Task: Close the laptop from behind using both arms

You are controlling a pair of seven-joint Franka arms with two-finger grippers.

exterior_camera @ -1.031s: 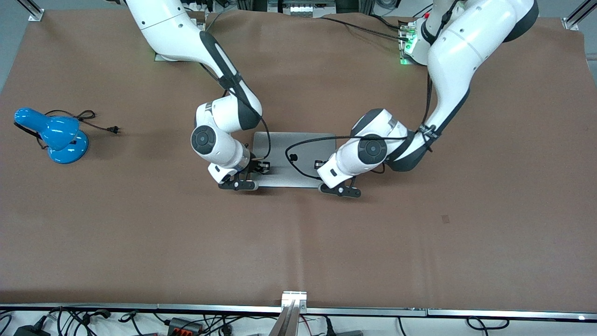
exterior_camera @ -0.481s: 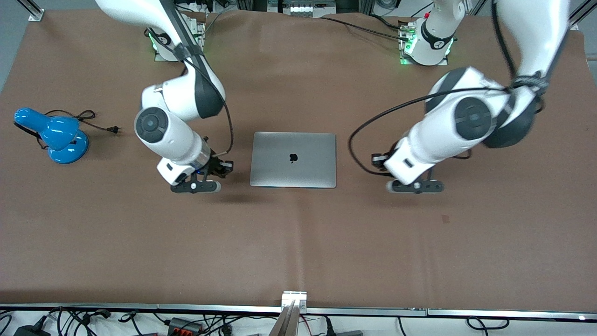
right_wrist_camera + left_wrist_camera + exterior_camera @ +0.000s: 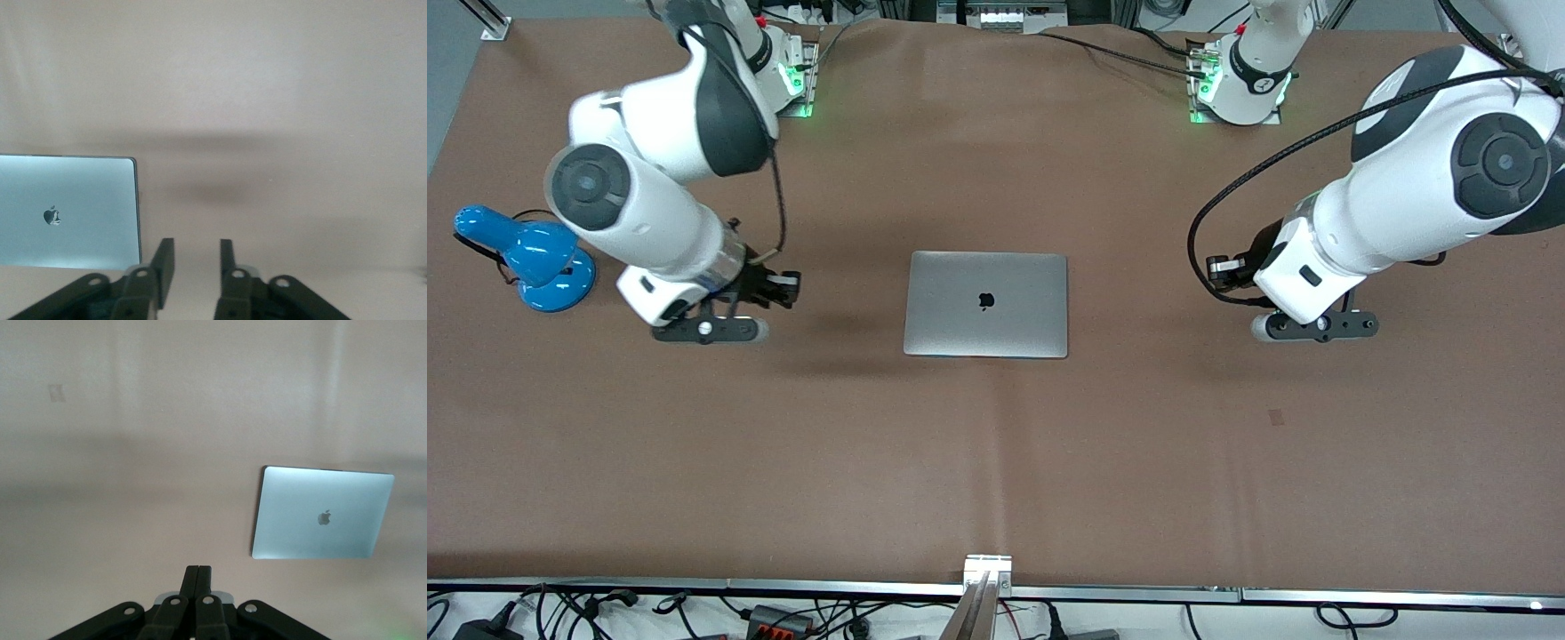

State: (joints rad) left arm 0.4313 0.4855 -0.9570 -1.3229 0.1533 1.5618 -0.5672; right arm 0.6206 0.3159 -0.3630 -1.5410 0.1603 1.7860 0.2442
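Now the laptop (image 3: 985, 304) lies shut and flat in the middle of the brown bench (image 3: 996, 462), its lid with the dark apple logo facing up. The front view shows both arms raised and well apart from it, one to each end of the bench. The right claw (image 3: 710, 331) hangs over the bare bench between the laptop and a blue lamp (image 3: 527, 258). The left claw (image 3: 1314, 327) hangs over the bench toward the left arm's end. Only the wrist views show the fingers clearly. In the right wrist view the fingers (image 3: 163, 261) stand a little apart and hold nothing. In the left wrist view the fingers (image 3: 198, 580) are pressed together, empty too. Both wrist views show the laptop lid; neither shows the lamp.
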